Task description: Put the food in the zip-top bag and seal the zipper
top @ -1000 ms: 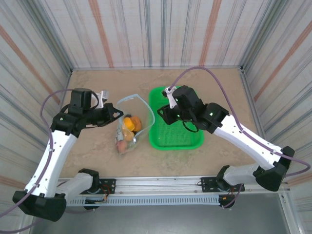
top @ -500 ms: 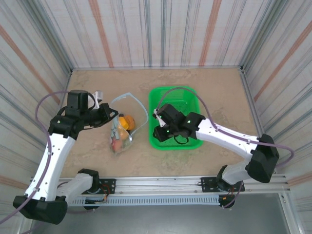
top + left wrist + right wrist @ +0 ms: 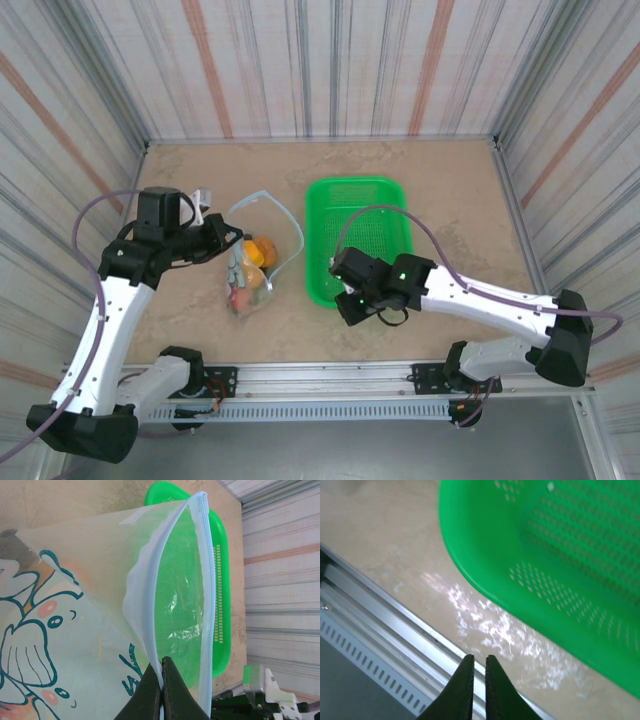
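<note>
Two robot arms work over a sandy tabletop (image 3: 450,190) on which sit one green mesh basket (image 3: 358,181) and one zip-top bag (image 3: 262,225).

The clear bag, printed with teal cartoon figures, lies just to the left of the basket, its mouth gaping into a wide loop towards the back wall. The food (image 3: 250,275) is piled in the bag's bottom, at the end level with the basket's near edge. One orange round fruit (image 3: 263,250) tops the pile and one red piece (image 3: 240,297) lies lowest. The pieces between them are too jumbled to count.

The left hand (image 3: 232,237) reaches in from the side of the bag away from the basket. Its two fingers (image 3: 150,700) are pressed tightly together on the zipper (image 3: 207,580), the pale blue strip along the mouth. In the left wrist view one band of that strip runs nearly straight up from the pinch. The other bows outward, and the basket (image 3: 222,530) shows green through the clear bag wall (image 3: 90,570).

The right hand (image 3: 346,308) hangs over the basket's near left corner, apart from the bag. In its wrist view the two fingers (image 3: 464,690) stand nearly together, a thin slit between them and nothing in their grip. Below them are the basket's curved corner (image 3: 560,555), a bare glossy patch of tabletop (image 3: 380,545) and one aluminium rail (image 3: 370,610) along the near edge.
</note>
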You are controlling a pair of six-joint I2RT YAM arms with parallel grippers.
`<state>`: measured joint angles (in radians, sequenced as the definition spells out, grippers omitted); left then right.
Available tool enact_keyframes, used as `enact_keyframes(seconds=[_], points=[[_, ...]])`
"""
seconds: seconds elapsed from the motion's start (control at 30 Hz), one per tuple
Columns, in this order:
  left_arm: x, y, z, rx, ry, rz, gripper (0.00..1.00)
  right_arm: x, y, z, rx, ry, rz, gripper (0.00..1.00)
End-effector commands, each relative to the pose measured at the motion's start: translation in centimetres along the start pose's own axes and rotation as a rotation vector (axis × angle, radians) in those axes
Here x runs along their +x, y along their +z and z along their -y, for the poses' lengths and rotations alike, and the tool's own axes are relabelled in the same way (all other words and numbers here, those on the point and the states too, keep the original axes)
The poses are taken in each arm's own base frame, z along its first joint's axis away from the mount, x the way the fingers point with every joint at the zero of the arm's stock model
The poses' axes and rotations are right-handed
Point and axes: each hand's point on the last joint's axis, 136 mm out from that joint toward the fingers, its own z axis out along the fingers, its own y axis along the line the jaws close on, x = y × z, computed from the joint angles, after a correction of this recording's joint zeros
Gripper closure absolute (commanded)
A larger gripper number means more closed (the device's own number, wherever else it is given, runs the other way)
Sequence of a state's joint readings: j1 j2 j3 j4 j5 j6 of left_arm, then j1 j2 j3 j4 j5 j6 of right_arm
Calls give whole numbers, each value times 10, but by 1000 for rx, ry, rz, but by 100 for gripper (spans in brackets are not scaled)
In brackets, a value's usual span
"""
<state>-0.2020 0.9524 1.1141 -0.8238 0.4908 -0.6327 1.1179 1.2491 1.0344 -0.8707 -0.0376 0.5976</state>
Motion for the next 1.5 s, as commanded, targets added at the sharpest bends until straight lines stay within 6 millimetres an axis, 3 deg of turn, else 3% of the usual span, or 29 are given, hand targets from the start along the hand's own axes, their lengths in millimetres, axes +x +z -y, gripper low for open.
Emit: enact_keyframes(seconds=[0.0, 0.17, 0.33, 0.67, 0.77, 0.83, 0.93, 1.1, 1.2, 1.33, 1.47], points=[[1, 0, 2, 28, -5, -1, 100, 28, 1, 24, 81, 83, -64, 88], [4, 3, 2, 42, -8, -13, 100, 25, 13, 62, 202, 152, -59, 85], [5, 2, 4, 51, 6, -15, 100, -13, 19, 100, 325, 175, 54, 84], [11, 13, 14, 146, 8, -64, 100, -156, 31, 163, 240, 374, 259, 81], [17, 18, 25, 228, -14, -109, 100, -182, 31, 171, 253, 377, 259, 73], [22, 20, 27, 247, -12, -136, 100, -196, 19, 160, 219, 363, 289, 69], [29, 23, 29, 251, 8, -159, 100, -200, -9, 130, 133, 315, 360, 56], [43, 31, 37, 277, 50, -226, 100, -188, -51, 61, -202, 240, 433, 38], [43, 33, 38, 279, 64, -232, 100, -174, -72, 26, -273, 68, 437, 31], [39, 31, 43, 269, 99, -235, 100, -148, -65, 1, -184, -232, 387, 34], [36, 30, 44, 259, 132, -238, 100, -118, -53, -29, -104, -692, 388, 41]])
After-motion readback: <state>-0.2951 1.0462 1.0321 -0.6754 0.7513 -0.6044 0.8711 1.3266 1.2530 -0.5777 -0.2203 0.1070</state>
